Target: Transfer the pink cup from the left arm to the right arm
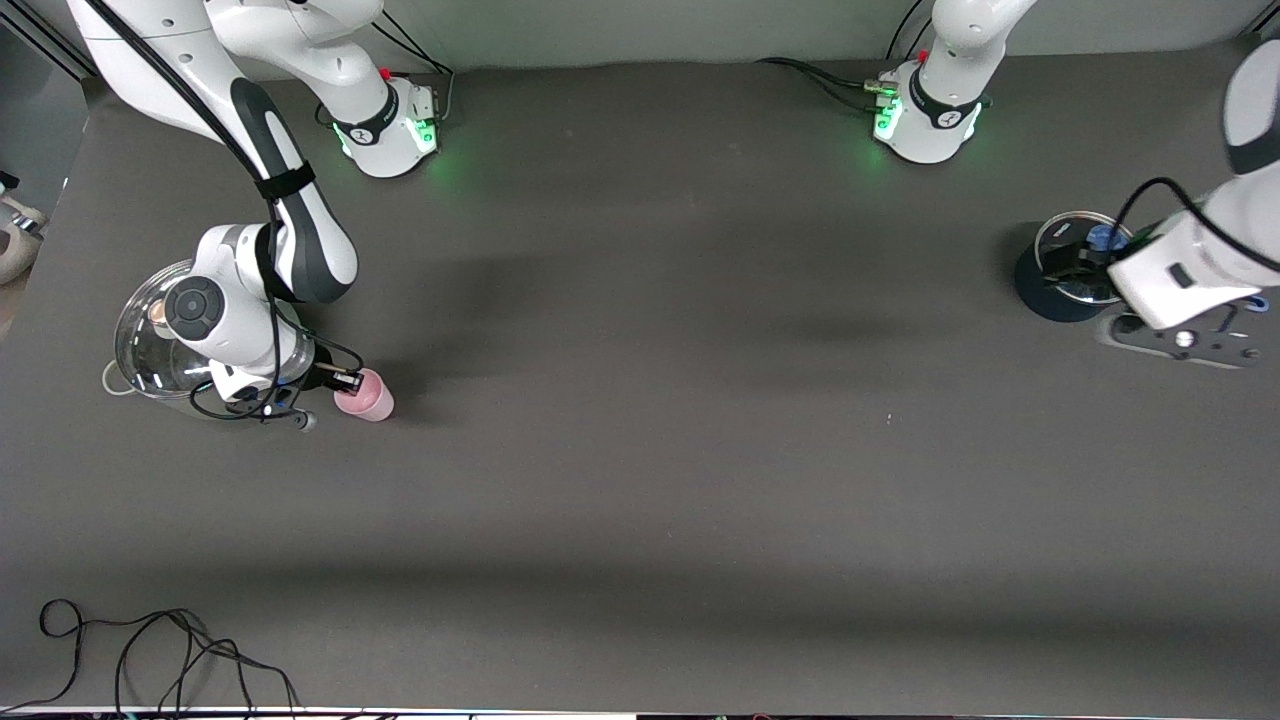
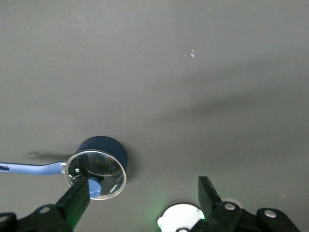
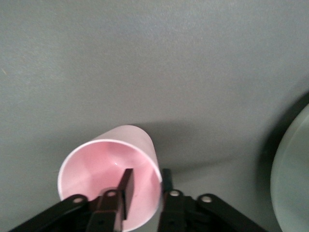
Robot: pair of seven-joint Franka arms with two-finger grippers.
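Note:
The pink cup (image 1: 366, 398) is at the right arm's end of the table, upright, with its open mouth toward the wrist. My right gripper (image 1: 343, 382) is opening around its rim. In the right wrist view one finger (image 3: 127, 186) is inside the cup (image 3: 108, 166) and the other is outside, with the wall loose between them. The cup is low over the table; I cannot tell whether it touches. My left gripper (image 1: 1072, 260) is open and empty over a dark blue saucepan at the left arm's end. In the left wrist view my left gripper (image 2: 143, 195) has its jaws wide apart.
The dark blue saucepan (image 1: 1050, 295) has a glass lid (image 2: 96, 174) and a blue handle (image 2: 29, 168). A glass-lidded pale green pot (image 1: 140, 345) stands under the right arm beside the cup; its edge shows in the right wrist view (image 3: 292, 183). Loose black cables (image 1: 150, 650) lie at the table's near edge.

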